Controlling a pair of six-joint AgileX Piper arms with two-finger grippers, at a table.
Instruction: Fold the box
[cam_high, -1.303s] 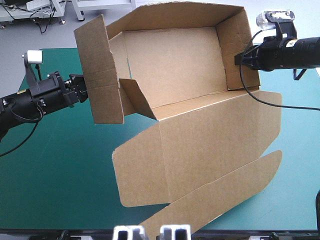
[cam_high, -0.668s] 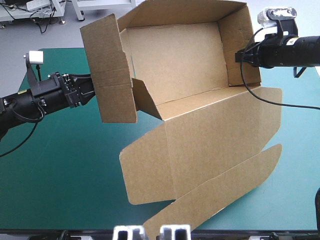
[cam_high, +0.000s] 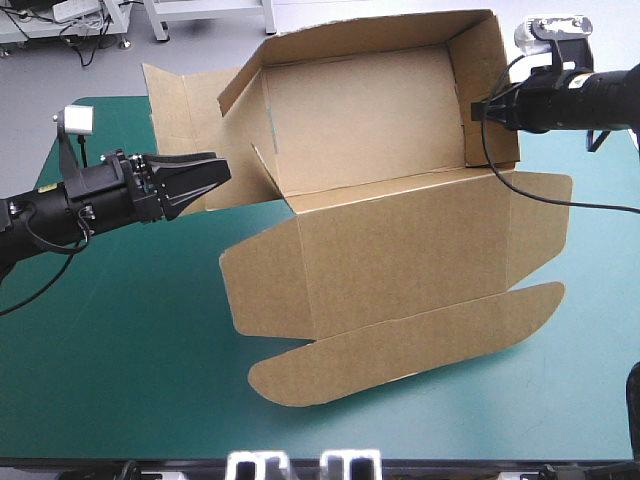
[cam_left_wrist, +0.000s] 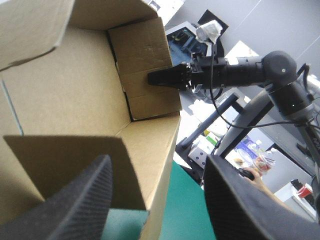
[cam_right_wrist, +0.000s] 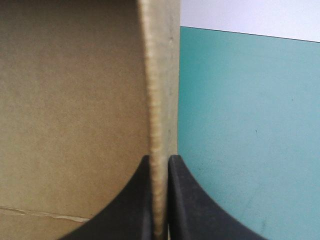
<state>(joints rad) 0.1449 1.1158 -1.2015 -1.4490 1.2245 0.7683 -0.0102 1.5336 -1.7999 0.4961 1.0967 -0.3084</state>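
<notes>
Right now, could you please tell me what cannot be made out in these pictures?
- High view: the brown cardboard box hides the teal-green table cover beneath it.
- Right wrist view: the box wall in the right black pincer blocks the left black pincer.
- Left wrist view: the box's rounded front flap lies out of frame.

Left tool (cam_high: 218, 180): let go of box (cam_high: 400, 250), fingers now parted. Left flap (cam_high: 178, 100): swung out to upper left.
</notes>
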